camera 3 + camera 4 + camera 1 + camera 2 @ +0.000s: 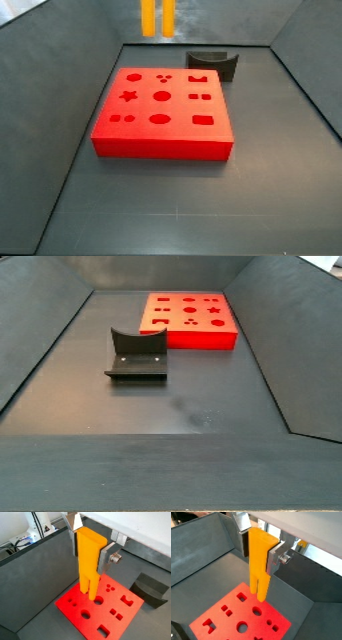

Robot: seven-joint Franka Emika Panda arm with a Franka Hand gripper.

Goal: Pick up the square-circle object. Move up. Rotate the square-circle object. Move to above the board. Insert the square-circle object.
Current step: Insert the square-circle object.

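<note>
Wrist views both show the gripper [90, 549] clamped on the square-circle object [90, 559], silver fingers [107, 556] pressed to its flat sides. Long axis vertical, two prongs pointing straight down at the board [100, 609]. Prong tips hang well above the board, over its hole pattern. A side view catches only the prong ends [158, 18] above the board's far edge [160, 100]. Dark notched holder [150, 588] sits beside the board. Judgement: next comes lateral alignment over the matching hole, then descent.
</note>
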